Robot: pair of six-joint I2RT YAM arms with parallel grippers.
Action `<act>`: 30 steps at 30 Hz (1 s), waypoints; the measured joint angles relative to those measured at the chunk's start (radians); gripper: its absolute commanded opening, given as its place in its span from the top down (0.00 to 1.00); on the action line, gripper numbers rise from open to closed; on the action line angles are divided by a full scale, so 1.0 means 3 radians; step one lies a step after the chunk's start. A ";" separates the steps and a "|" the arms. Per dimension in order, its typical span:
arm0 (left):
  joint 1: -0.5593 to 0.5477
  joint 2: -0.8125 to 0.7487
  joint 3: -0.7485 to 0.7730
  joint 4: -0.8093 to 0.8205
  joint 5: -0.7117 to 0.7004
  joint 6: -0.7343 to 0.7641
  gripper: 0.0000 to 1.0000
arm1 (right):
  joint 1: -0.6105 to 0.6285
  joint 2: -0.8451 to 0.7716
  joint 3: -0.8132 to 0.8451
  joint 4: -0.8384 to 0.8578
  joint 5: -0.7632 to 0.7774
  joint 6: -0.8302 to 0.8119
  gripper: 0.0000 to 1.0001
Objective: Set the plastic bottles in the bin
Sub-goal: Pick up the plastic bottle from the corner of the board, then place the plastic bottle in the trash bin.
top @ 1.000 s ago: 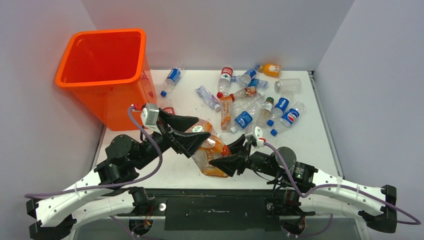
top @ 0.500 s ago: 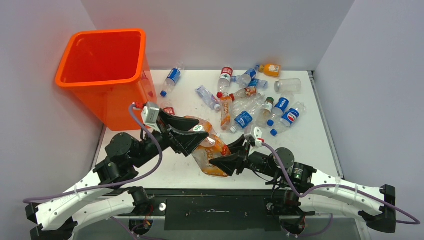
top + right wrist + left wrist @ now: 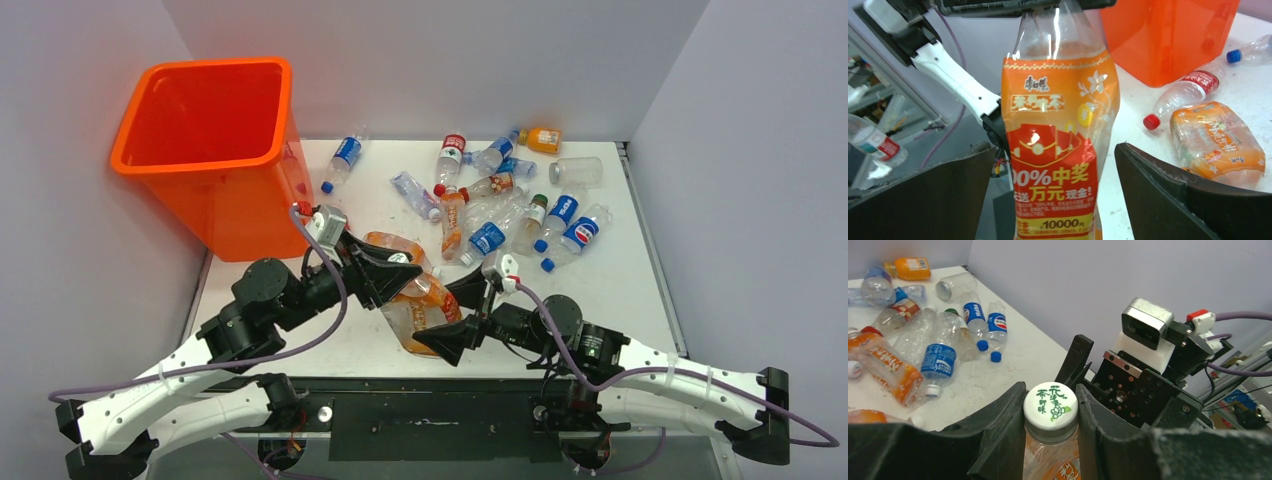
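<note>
A clear bottle with an orange label (image 3: 422, 312) hangs over the table's near middle. My left gripper (image 3: 398, 276) is shut on it just under the white cap (image 3: 1050, 404), one finger on each side of the neck. My right gripper (image 3: 455, 318) stands open around the bottle's body (image 3: 1058, 140), with a gap between each finger and the label. The orange bin (image 3: 245, 205) stands at the table's back left, its mouth open. Several more plastic bottles (image 3: 500, 215) lie in a loose pile at the back middle and right.
Another orange-labelled bottle (image 3: 1215, 142) lies flat on the table next to the held one. A clear bottle with a red cap (image 3: 1183, 95) lies at the foot of the bin (image 3: 1168, 35). A blue-labelled bottle (image 3: 343, 158) lies just right of the bin.
My left gripper has closed on the orange-labelled bottle's neck. My right gripper has opened and let go of the bottle's body. The left arm has shifted slightly right.
</note>
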 measured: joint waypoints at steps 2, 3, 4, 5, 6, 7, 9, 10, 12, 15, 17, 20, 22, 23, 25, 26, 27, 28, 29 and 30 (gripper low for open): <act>-0.0003 0.0009 0.0029 -0.0106 -0.0084 0.0029 1.00 | 0.0000 0.0057 0.0032 -0.0074 0.0003 0.0008 0.10; -0.0003 0.0014 0.0055 -0.0161 -0.0149 0.0057 1.00 | 0.0000 0.0109 0.0069 -0.0153 0.0003 0.0020 0.10; -0.0003 0.0020 0.0100 -0.0245 -0.0247 0.0109 1.00 | 0.0000 0.0148 0.0098 -0.0214 0.0004 0.0027 0.10; -0.0001 0.0023 0.0139 -0.0300 -0.0315 0.0146 1.00 | 0.0000 0.0172 0.0120 -0.0272 0.0009 0.0031 0.10; -0.0001 0.0033 0.0217 -0.0404 -0.0444 0.0229 1.00 | 0.0000 0.0184 0.0151 -0.0361 0.0027 0.0032 0.10; 0.0001 0.0041 0.0278 -0.0463 -0.0525 0.0286 1.00 | 0.0000 0.0183 0.0165 -0.0408 0.0037 0.0029 0.10; -0.0004 0.0081 0.0521 -0.0664 -0.0755 0.0464 1.00 | -0.0001 0.0141 0.0196 -0.0497 0.0112 0.0013 0.10; -0.0009 0.0104 0.0655 -0.0743 -0.0870 0.0566 1.00 | -0.0001 0.0100 0.0203 -0.0526 0.0148 0.0000 0.10; -0.0003 0.0161 0.0928 -0.0800 -0.1162 0.0842 1.00 | 0.0001 -0.0025 0.0210 -0.0605 0.0189 -0.0010 0.10; 0.0015 0.0277 0.1352 -0.0744 -0.1606 0.1418 1.00 | 0.0001 -0.0233 0.0209 -0.0657 0.0308 -0.0023 0.10; 0.0015 0.0354 0.1562 -0.0549 -0.1901 0.1867 1.00 | 0.0001 -0.0333 0.0187 -0.0651 0.0449 -0.0019 0.10; 0.0114 0.0481 0.1691 0.0003 -0.2279 0.2621 1.00 | 0.0001 -0.0453 0.0097 -0.0642 0.0772 0.0028 0.10; 0.0374 0.0673 0.1850 0.0228 -0.2399 0.3003 1.00 | 0.0001 -0.0504 -0.0024 -0.0594 0.1074 0.0108 0.11; 0.0516 0.0783 0.1943 0.0276 -0.2425 0.3081 1.00 | 0.0001 -0.0539 -0.0118 -0.0568 0.1217 0.0151 0.10; 0.0890 0.1063 0.2173 0.0371 -0.2444 0.3154 1.00 | 0.0001 -0.0618 -0.0319 -0.0551 0.1475 0.0206 0.10; 0.1049 0.1166 0.2227 0.0429 -0.2439 0.3155 1.00 | 0.0001 -0.0640 -0.0384 -0.0554 0.1570 0.0225 0.10; 0.1195 0.1249 0.2242 0.0493 -0.2439 0.3156 1.00 | 0.0001 -0.0643 -0.0417 -0.0570 0.1653 0.0240 0.10; 0.1308 0.1325 0.2242 0.0542 -0.2443 0.3155 1.00 | 0.0001 -0.0627 -0.0421 -0.0580 0.1718 0.0247 0.10; 0.1404 0.1404 0.2242 0.0581 -0.2452 0.3156 1.00 | 0.0001 -0.0600 -0.0420 -0.0571 0.1766 0.0252 0.10; 0.1489 0.1476 0.2247 0.0631 -0.2464 0.3160 1.00 | 0.0001 -0.0573 -0.0418 -0.0572 0.1799 0.0257 0.10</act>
